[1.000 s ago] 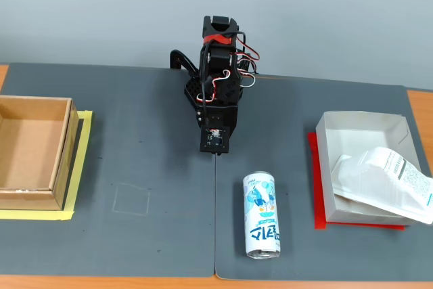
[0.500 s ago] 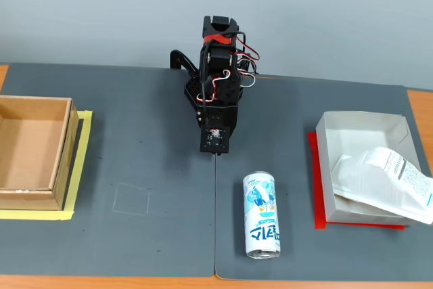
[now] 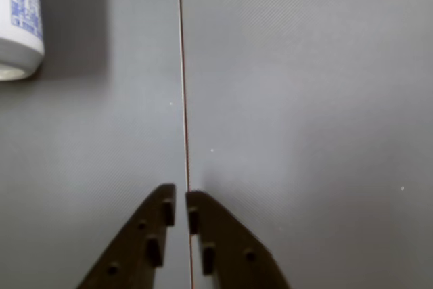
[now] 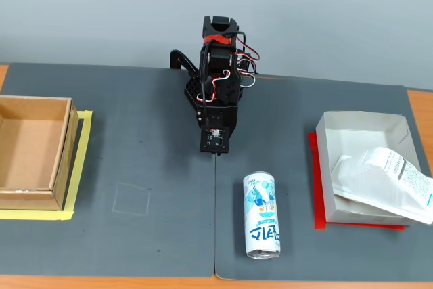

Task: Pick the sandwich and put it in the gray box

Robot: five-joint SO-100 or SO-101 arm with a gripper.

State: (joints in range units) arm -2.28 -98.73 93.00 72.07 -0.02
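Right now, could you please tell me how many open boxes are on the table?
2. The brown cardboard box sits at the left edge of the fixed view, on yellow tape. The gray box sits at the right, with the sandwich lying in it, overhanging its near corner.

A lab-style test bench: dark gray mats point(image 4: 135, 167) on a wooden table point(image 4: 419, 99), taped box markers, plain wall.

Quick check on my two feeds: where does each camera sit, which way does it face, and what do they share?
Wrist view: rides the arm, looking down at the dark gray mat; the closed black gripper enters from the bottom edge.
Fixed view: stands in front, raised, facing the black arm and wall; flat white-labelled plastic sandwich package lies in the pale gray cardboard tray.
Shared: white-and-blue drink can, mat seam.
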